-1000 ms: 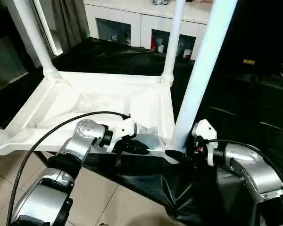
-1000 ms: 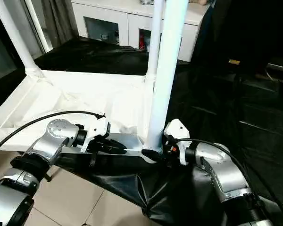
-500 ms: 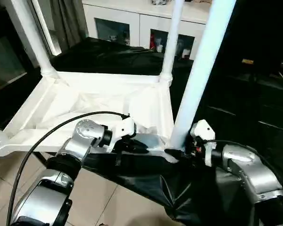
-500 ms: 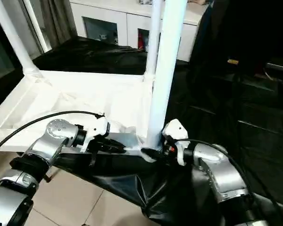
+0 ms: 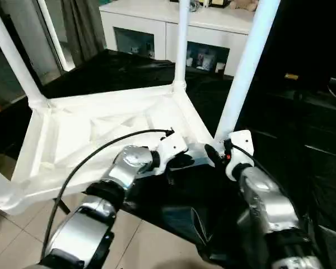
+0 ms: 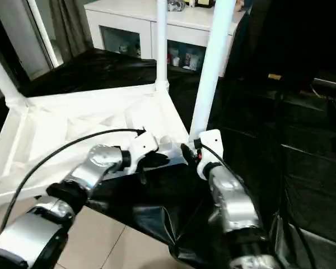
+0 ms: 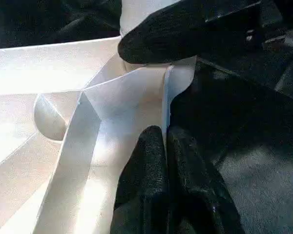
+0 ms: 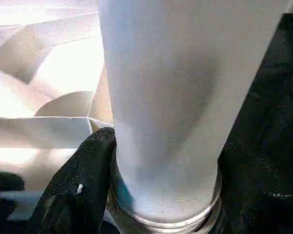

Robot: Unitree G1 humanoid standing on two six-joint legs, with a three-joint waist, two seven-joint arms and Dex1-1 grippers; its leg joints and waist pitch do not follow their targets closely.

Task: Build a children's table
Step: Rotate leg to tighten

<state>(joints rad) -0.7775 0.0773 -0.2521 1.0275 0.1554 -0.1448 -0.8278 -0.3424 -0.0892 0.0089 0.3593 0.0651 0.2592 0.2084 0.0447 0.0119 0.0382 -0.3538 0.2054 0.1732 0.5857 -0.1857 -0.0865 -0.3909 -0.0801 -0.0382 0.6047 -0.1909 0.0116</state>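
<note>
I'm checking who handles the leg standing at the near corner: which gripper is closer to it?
Right. The right gripper sits at the base of the near leg, one finger against it. The left gripper is shut beside it, on the table top's near edge.

table top (image 5: 101, 134): white, ribbed | legs (image 5: 243, 67): white | cloth (image 5: 129, 70): black | cabinet (image 5: 157, 28): white

Table top (image 5: 73, 140) inverted on sheet (image 5: 117, 70); legs (image 5: 243, 73) upright; cabinet (image 5: 157, 28) behind.

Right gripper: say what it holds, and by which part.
The right gripper is closed around the near table leg at its base, just above the corner socket.
</note>
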